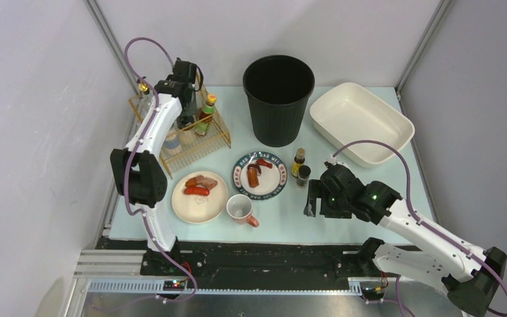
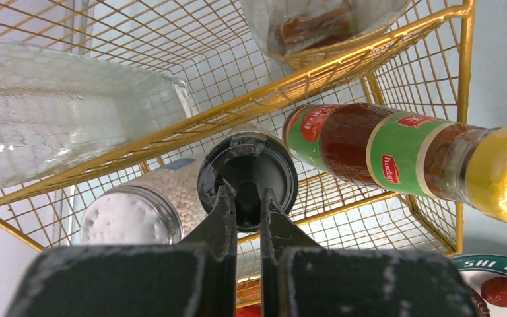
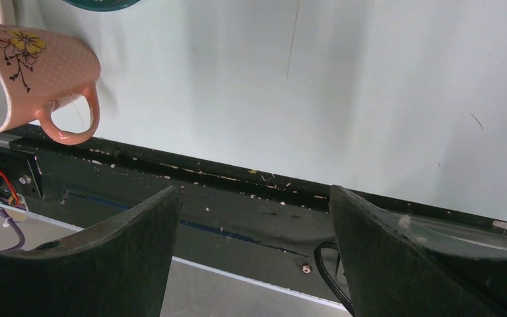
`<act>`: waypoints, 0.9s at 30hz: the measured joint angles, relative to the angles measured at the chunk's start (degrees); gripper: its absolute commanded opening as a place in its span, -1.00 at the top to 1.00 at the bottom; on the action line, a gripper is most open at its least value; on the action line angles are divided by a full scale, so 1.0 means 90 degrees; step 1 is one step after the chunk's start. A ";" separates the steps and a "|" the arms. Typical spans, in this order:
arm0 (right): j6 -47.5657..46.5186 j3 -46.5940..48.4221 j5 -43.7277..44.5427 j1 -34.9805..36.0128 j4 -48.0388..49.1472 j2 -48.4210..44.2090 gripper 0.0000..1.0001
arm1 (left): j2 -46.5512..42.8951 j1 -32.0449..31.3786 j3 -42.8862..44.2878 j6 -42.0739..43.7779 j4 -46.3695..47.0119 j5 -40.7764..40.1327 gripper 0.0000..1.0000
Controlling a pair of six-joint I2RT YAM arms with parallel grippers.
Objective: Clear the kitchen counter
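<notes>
The black rail [image 1: 270, 252] edges the bottom of the smooth, pale mint-green kitchen counter [image 1: 284, 221], which fills mid-frame. Just above the rail, right of centre, the right gripper [image 3: 252, 195] hangs empty with jaws wide over a bare strip. To its left a pink flowered mug [image 1: 241, 209] stands near the rail. A tall black ribbed bin [image 1: 278, 99] crowds the far edge. At upper left, the left gripper [image 2: 245, 191], jaws nearly together, sits inside a gold wire rack [image 1: 198, 148]. Its tips are at a round black lid [image 2: 274, 172], hemmed by bottles.
</notes>
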 measured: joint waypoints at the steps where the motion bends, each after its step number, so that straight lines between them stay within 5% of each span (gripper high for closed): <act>1: 0.0002 -0.0015 0.0005 0.0000 -0.0002 -0.0005 -0.73 | -0.0010 0.0000 -0.0034 -0.0022 0.0034 0.0005 1.00; 5: 0.0002 -0.0039 0.0012 0.0000 -0.0012 -0.0051 -0.75 | -0.0010 0.0002 -0.0202 -0.0078 0.0070 0.0085 0.97; 10: 0.0000 -0.0039 0.0024 0.0000 -0.0007 -0.0097 -0.76 | -0.0095 0.0007 -0.0330 -0.0117 0.0175 0.0078 0.25; 14: -0.0002 -0.0039 0.0017 0.0012 0.0005 -0.0092 -0.76 | -0.0374 -0.0032 -0.0629 -0.0277 0.0034 0.0255 -0.11; 27: -0.0027 -0.0039 0.0002 0.0024 0.0053 -0.0095 -0.77 | -0.1588 -0.0124 -0.0746 -0.0362 -0.0238 0.0767 -0.44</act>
